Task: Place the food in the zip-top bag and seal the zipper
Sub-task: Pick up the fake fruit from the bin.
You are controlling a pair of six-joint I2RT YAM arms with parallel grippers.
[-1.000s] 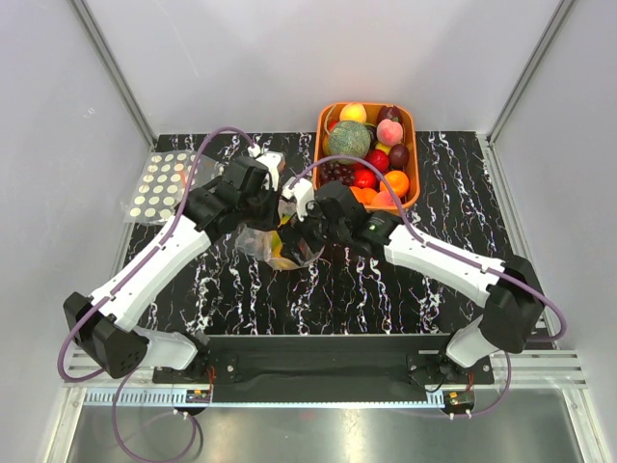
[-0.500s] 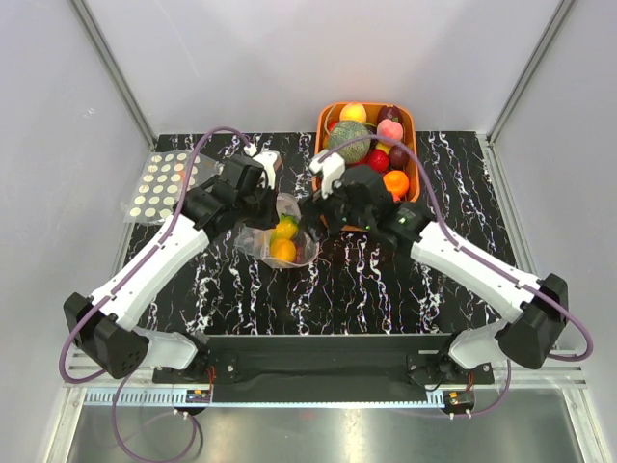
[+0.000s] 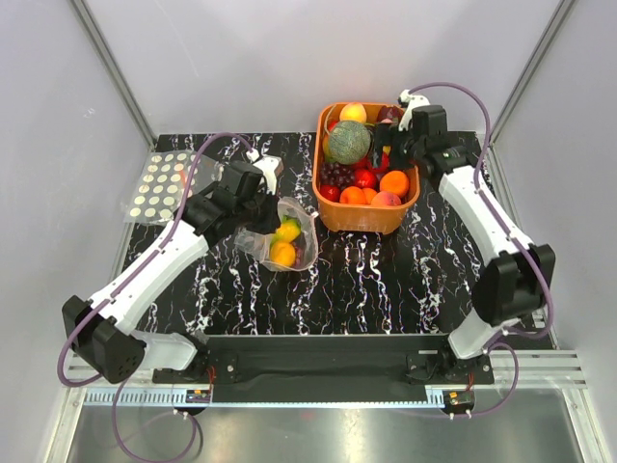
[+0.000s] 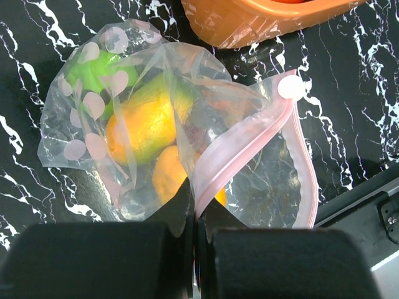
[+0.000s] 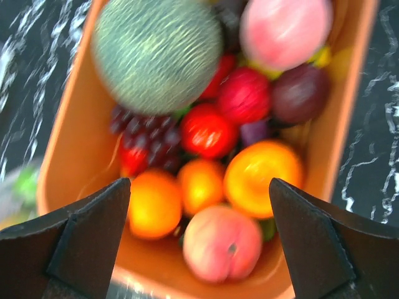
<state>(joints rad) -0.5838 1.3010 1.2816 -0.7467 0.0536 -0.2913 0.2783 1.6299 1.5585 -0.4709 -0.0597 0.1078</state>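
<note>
The zip-top bag (image 3: 301,224) lies on the black marble table left of the basket, mouth open, with an orange fruit (image 3: 282,253) and a yellow-green one inside. In the left wrist view the bag (image 4: 81,124) holds orange fruit (image 4: 143,124) and a green piece (image 4: 93,68). My left gripper (image 4: 194,215) is shut on the bag's mouth edge at the pink zipper (image 4: 249,140); it also shows in the top view (image 3: 267,212). My right gripper (image 3: 395,147) is open and empty above the orange basket (image 3: 368,218). Its jaws (image 5: 199,187) stand wide over a peach (image 5: 221,243).
The basket (image 5: 68,143) holds a green melon (image 5: 156,53), peaches, oranges, red fruit, grapes and plums. A second clear bag with cream dots (image 3: 159,183) lies at the table's far left. White walls enclose the table on three sides.
My right arm has swung away from the bag, back and to the right, and is now over the basket. The left gripper has kept its hold on the bag.
</note>
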